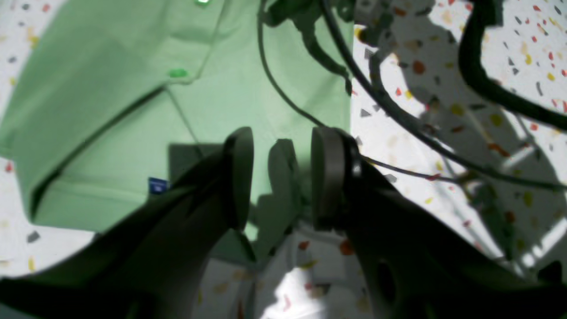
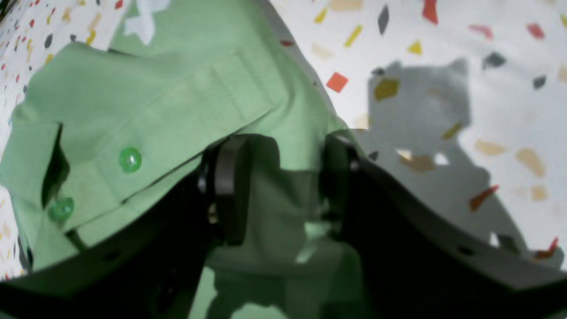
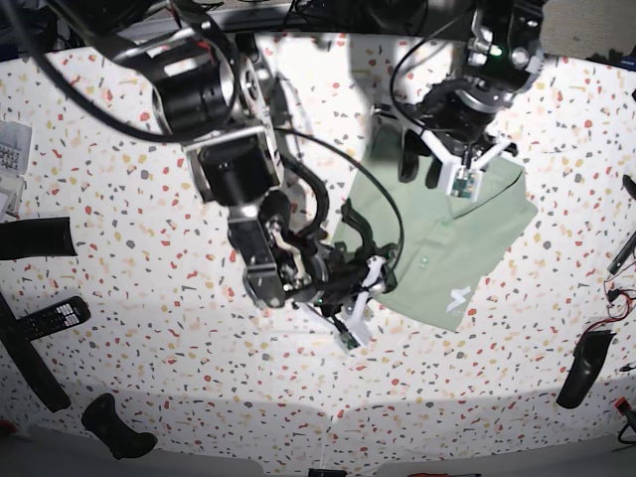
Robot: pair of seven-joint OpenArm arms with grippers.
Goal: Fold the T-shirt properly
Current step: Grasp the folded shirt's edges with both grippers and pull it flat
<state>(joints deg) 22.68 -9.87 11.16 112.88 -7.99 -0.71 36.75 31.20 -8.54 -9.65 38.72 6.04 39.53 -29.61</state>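
Note:
The pale green T-shirt [image 3: 457,234] lies partly folded on the speckled table, right of middle, with its white chest mark [image 3: 459,296] at the near edge. My left gripper [image 3: 459,171] hangs over the shirt's far part. In the left wrist view it [image 1: 283,177] is open and empty above the shirt [image 1: 133,102], near its hem and a small blue label [image 1: 158,185]. My right gripper [image 3: 363,290] is at the shirt's near-left edge. In the right wrist view its jaws [image 2: 283,190] stand apart with shirt fabric [image 2: 177,97] between them, beside two green buttons [image 2: 130,160].
A remote control [image 3: 45,318] and black tools [image 3: 35,238] [image 3: 114,427] lie at the left. Another black tool [image 3: 581,368] and loose wires [image 3: 621,288] are at the right. My own cables [image 1: 398,115] hang across the left wrist view.

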